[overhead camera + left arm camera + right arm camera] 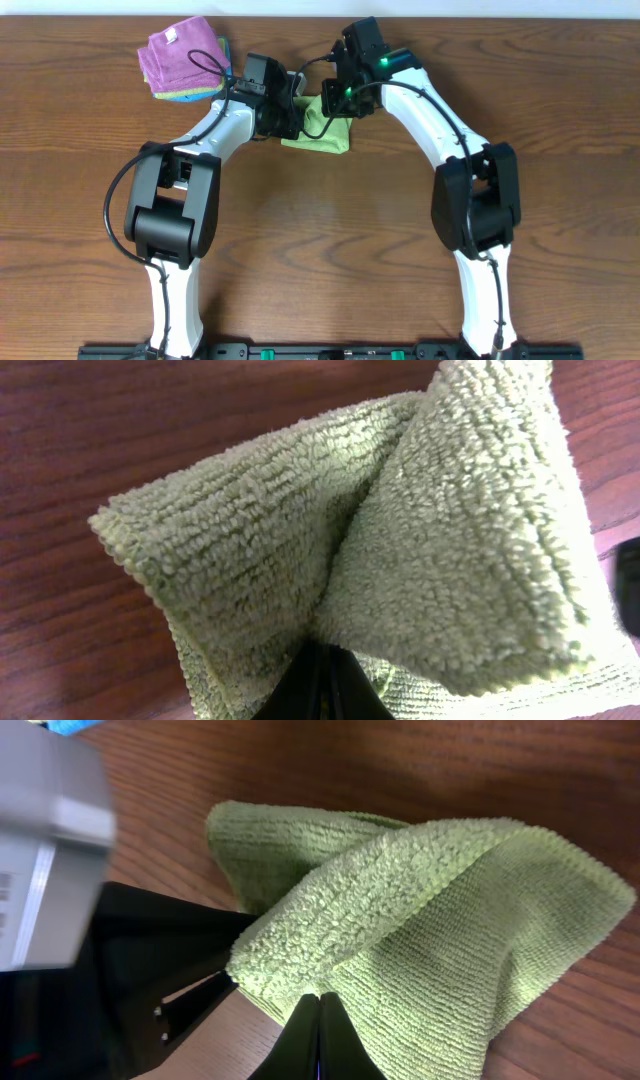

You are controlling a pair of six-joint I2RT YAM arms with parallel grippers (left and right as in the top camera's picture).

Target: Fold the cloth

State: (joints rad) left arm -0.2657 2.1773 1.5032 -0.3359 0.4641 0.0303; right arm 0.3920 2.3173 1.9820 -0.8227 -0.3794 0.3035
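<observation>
A green cloth (322, 133) lies bunched at the back middle of the wooden table, between the two grippers. My left gripper (290, 112) is shut on the cloth's left edge; in the left wrist view the cloth (400, 550) rises in two folded flaps above the closed fingers (322, 660). My right gripper (333, 100) is shut, empty, above the cloth; in the right wrist view the cloth (420, 920) is folded over itself above the closed fingers (318, 1010). The left gripper's body shows at the left of the right wrist view (150, 970).
A stack of folded cloths, magenta (180, 55) on top with yellow and blue ones beneath (190, 95), sits at the back left. The table's back edge (500, 18) runs just behind both grippers.
</observation>
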